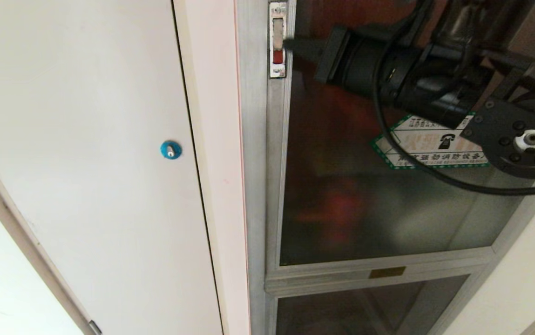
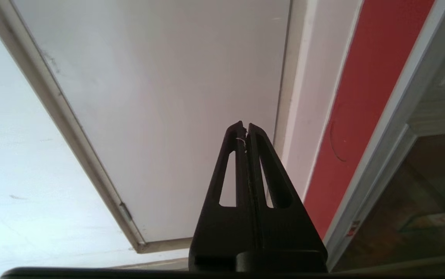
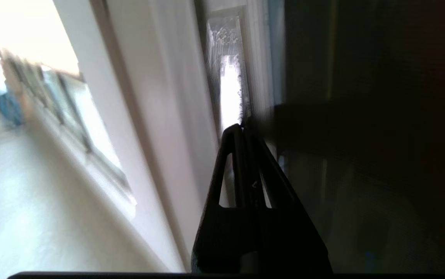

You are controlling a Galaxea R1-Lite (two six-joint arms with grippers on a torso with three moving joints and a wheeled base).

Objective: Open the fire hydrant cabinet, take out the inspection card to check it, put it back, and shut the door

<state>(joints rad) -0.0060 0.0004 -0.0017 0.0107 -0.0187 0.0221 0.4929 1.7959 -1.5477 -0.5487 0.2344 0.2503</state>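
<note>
A tall silver aluminium-framed fire hydrant cabinet with dark reddish-brown tinted glass fills the right half of the head view. Its large glass door sits flush in the frame, so it looks unopened, and a green-edged hexagonal telephone sticker shows on the glass. At the door's upper left edge is a small silver latch with a red mark. The right gripper, black and pressed together with nothing between its fingers, reaches in from the right on its black arm, and its tip is at the latch; whether it is truly touching cannot be told. The right wrist view shows the same closed tip against the pale latch plate. The inspection card is not visible; it is presumably inside. To the cabinet's left is a plain white door with a small blue round lock. The left gripper is also closed and empty, parked low facing that white door. Judging by this, the task is at its very start: opening, checking the card, returning it and closing all remain
</note>
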